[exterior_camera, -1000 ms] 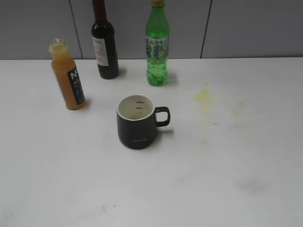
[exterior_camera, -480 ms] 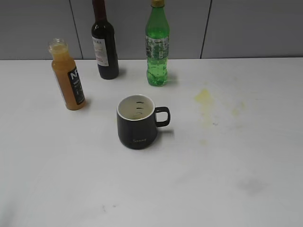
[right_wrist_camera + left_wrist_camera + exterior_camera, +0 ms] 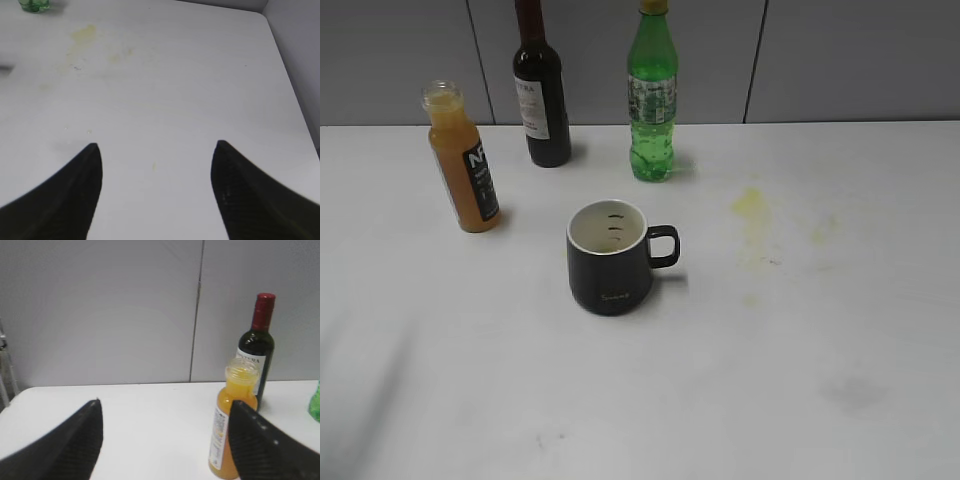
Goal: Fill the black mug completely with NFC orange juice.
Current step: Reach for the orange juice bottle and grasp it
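The black mug stands upright mid-table, cream inside, handle to the right, with no liquid showing in it. The uncapped orange juice bottle with a black label stands at the left. It also shows in the left wrist view, ahead and to the right. My left gripper is open and empty, well short of the bottle, its right finger overlapping the bottle's edge in the picture. My right gripper is open and empty over bare table at the right. Neither gripper shows in the exterior view.
A dark wine bottle and a green soda bottle stand at the back by the grey wall. Yellowish stains mark the table right of the mug. The table's right edge meets a wall.
Nothing on the table has moved. A faint shadow has spread over the lower left of the table in the exterior view.
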Tool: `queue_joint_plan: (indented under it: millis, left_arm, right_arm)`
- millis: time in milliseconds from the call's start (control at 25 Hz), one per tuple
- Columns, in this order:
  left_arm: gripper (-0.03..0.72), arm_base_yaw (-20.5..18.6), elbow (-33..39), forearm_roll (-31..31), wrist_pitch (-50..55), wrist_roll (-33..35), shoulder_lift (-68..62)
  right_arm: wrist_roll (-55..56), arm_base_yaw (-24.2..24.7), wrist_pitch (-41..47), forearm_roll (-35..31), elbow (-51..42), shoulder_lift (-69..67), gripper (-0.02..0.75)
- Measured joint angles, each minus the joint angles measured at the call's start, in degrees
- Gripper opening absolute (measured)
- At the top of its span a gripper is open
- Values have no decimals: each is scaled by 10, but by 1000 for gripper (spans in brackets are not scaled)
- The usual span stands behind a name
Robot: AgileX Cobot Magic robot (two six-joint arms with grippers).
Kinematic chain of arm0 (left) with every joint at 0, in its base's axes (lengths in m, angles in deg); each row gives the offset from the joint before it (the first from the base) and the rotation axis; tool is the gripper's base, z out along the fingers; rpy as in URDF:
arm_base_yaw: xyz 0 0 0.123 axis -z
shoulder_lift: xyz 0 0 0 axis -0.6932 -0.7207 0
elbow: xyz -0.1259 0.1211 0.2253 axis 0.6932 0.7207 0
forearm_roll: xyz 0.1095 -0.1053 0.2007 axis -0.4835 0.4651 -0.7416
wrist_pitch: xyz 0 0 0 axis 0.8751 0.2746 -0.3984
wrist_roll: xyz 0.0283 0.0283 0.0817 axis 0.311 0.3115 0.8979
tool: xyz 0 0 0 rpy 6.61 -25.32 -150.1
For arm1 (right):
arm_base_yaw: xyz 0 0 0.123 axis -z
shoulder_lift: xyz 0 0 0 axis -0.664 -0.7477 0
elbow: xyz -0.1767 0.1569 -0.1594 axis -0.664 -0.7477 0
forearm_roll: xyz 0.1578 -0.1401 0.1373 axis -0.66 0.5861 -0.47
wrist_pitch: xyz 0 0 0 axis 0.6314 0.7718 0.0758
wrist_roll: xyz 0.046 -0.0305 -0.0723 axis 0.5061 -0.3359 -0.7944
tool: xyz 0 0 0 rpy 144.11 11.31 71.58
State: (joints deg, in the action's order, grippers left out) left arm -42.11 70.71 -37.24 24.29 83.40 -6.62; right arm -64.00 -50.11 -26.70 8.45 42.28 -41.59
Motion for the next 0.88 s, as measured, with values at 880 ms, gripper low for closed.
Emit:
queue_joint_plan:
  millis: [880]
  left_arm:
    - [664, 65, -117, -55, -314, -30, -523]
  right_arm:
    - [0, 0, 0, 0, 0, 0, 519]
